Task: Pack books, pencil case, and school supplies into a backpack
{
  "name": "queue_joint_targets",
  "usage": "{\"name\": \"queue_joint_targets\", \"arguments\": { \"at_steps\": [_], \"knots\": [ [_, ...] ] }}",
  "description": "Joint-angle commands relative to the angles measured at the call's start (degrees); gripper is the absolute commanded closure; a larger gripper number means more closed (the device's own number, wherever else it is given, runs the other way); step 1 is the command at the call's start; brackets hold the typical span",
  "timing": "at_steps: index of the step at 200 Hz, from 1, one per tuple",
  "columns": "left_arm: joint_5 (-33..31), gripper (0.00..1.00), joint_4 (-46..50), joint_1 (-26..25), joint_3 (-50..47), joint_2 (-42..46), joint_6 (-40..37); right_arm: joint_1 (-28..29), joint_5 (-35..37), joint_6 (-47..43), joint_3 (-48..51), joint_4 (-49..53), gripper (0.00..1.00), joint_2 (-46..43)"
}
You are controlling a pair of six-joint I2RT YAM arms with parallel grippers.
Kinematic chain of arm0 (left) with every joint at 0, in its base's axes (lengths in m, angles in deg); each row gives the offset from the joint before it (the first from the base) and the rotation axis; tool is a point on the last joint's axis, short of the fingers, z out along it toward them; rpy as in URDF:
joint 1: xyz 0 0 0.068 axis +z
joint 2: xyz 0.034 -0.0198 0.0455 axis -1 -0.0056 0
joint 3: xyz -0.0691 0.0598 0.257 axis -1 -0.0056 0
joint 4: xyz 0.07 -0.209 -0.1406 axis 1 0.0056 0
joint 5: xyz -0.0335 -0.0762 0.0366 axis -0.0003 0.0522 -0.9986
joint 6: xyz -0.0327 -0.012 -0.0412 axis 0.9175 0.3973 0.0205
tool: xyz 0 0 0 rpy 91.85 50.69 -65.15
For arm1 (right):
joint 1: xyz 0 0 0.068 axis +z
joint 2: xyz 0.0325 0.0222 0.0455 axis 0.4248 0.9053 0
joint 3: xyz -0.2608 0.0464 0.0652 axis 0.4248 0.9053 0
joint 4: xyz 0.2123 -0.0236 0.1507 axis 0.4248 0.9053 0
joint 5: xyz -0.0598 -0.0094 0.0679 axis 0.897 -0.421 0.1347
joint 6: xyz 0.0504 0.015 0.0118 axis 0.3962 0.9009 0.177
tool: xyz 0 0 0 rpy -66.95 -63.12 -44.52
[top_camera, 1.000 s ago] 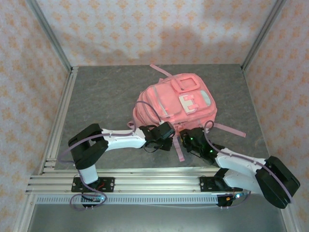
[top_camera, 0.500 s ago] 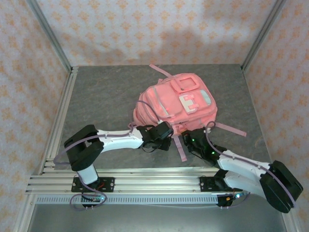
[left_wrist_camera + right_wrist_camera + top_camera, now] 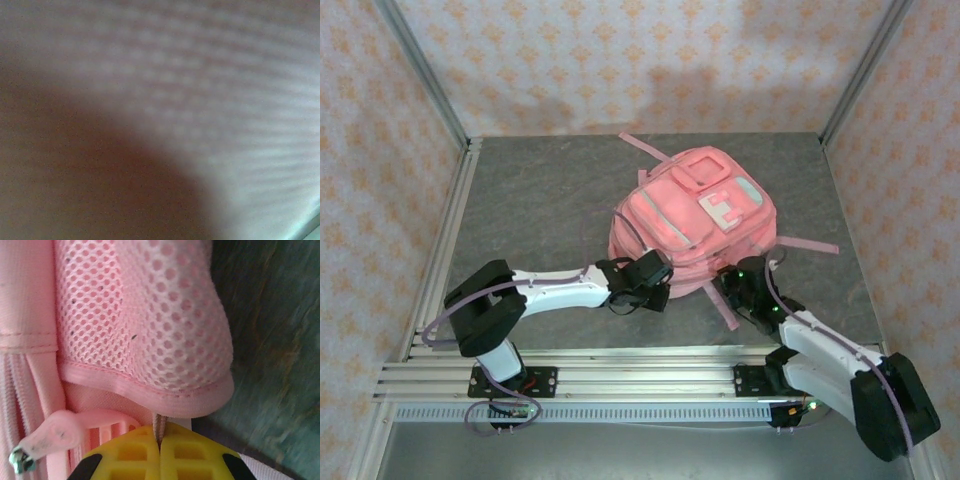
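Shifted toward 1 o'clock since a second ago, the backpack [image 3: 692,215] is now found right of the table's [image 3: 540,200] middle, and the right gripper [image 3: 735,285] has been carried along toward 3 o'clock. In the right wrist view the yellow fingertips [image 3: 125,455] are seen pinched narrowly on a thin cord of the backpack below its mesh pocket [image 3: 150,315]. The left gripper [image 3: 655,272] is pressed against the bag's 7 o'clock edge, and its opening cannot be told. Loose straps [image 3: 810,243] are splayed around the bag. The front is turned upward, and the long axis runs roughly from 7 to 1 o'clock.
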Motion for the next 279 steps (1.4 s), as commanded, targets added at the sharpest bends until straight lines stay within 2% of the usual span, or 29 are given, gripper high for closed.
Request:
{"name": "queue_joint_targets", "arguments": {
  "at_steps": [1, 9, 22, 29, 38, 62, 83, 106, 141, 175, 190, 219, 230, 279],
  "knots": [
    [0.8, 1.00, 4.2, -1.6, 4.1, -3.8, -1.7, -3.8, -2.5, -6.0, -2.7, 2.8, 0.99, 2.1],
    [1.1, 1.00, 4.3, -2.2, 5.7, -5.0, -1.6, -3.7, -4.6, -6.1, -3.5, 3.0, 0.91, 1.8],
    [1.6, 1.00, 4.1, -2.8, 7.8, -6.2, -1.5, -3.5, -6.5, -4.7, -4.0, 4.7, 0.65, -0.2],
    [1.8, 1.00, 3.9, -3.1, 8.9, -6.8, -1.5, -3.4, -6.5, -3.7, -4.1, 7.0, 0.56, -2.2],
    [2.1, 1.00, 3.8, -3.6, 10.1, -7.5, -1.5, -2.9, -5.6, -2.2, -3.9, 10.3, 0.52, -5.7],
    [2.9, 1.00, 4.1, -4.5, 12.3, -9.2, -1.5, -0.5, -3.0, 2.5, -1.7, 16.4, 0.51, -14.7],
    [3.1, 1.00, 3.5, -5.1, 12.4, -9.6, -1.2, 1.7, -3.3, 7.1, 1.6, 15.1, 0.53, -18.9],
    [3.4, 1.00, 3.4, -5.3, 12.3, -9.8, -1.1, 5.2, -2.2, 10.4, 3.1, 11.4, 0.53, -19.4],
    [3.4, 1.00, 3.1, -5.5, 12.2, -9.4, -0.8, 10.0, 0.6, 12.5, 2.7, 6.0, 0.52, -14.9],
    [3.4, 1.00, 3.2, -5.7, 12.3, -9.5, -0.9, 10.7, 1.4, 11.6, 2.1, -0.7, 0.55, -9.0],
    [3.4, 1.00, 3.5, -5.6, 12.4, -9.4, -0.9, 10.8, 2.1, 10.9, 1.7, -2.7, 0.61, -6.8],
    [2.4, 1.00, 4.6, -5.7, 12.3, -8.6, -1.5, 10.8, 3.2, 9.0, 0.6, -3.5, 0.92, -4.0],
    [1.7, 1.00, 5.0, -5.6, 11.8, -8.0, -1.7, 10.8, 4.2, 8.4, 0.4, -1.5, 1.00, -4.2],
    [0.6, 1.00, 5.2, -3.9, 7.4, -4.8, -1.6, 10.6, 9.5, 5.9, 1.7, 8.3, 1.00, -10.0]
  ]
}}
